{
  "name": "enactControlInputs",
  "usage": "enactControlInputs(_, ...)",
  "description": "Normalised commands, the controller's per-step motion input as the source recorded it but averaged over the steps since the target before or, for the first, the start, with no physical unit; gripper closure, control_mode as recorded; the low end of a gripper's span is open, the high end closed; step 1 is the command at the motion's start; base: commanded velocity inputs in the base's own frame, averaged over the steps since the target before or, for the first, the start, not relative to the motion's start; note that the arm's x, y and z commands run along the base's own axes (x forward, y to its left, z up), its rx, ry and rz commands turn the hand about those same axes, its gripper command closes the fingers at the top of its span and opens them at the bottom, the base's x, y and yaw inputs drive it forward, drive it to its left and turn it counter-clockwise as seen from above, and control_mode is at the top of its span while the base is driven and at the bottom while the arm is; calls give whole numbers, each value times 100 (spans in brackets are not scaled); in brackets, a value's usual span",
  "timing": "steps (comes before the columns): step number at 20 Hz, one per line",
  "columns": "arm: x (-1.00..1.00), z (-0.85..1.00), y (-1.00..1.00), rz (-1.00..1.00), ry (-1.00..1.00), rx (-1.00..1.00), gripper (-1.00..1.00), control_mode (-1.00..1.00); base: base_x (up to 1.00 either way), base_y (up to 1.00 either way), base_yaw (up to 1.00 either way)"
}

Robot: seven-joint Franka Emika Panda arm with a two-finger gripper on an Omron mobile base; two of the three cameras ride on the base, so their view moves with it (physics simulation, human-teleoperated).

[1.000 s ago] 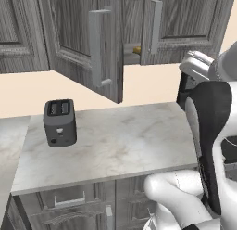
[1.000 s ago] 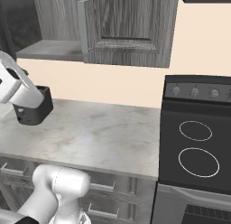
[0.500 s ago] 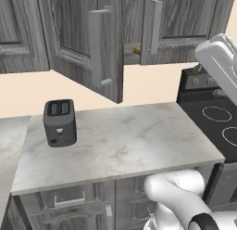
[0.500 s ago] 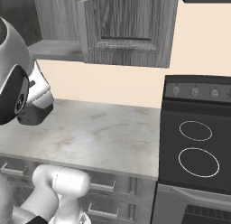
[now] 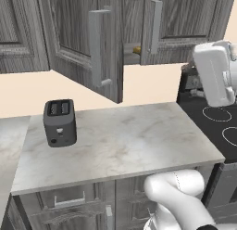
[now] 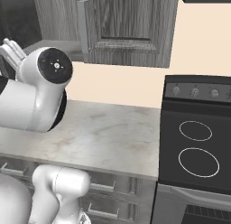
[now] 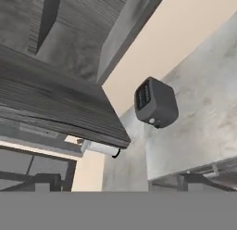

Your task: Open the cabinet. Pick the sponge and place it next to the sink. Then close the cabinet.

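Cabinet left door swung wide over counter, giving access to sponge (small yellow lump on shelf in gap between doors). Fingers spread open, empty, ready for pick. Toaster stands at counter's left end.

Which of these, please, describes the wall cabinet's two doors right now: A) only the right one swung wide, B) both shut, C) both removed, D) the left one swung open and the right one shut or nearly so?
D: in the left base view the cabinet's left door angles out over the counter, while the right door lies about flat.
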Motion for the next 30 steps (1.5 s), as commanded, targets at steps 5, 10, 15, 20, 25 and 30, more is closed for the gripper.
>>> enactControlInputs(5,31,-34,45,13,-32,18,-100,-100,0,0,0)
enactControlInputs(10,5,15,18,12,-10,15,-100,-100,0,0,0)
enactControlInputs(15,0,34,10,18,8,1,-100,-100,0,0,0)
enactControlInputs(20,18,10,17,18,18,0,-100,-100,0,0,0)
enactControlInputs(25,49,0,19,15,7,0,-100,-100,0,0,0)
enactControlInputs(30,57,-1,24,11,0,0,-100,-100,0,0,0)
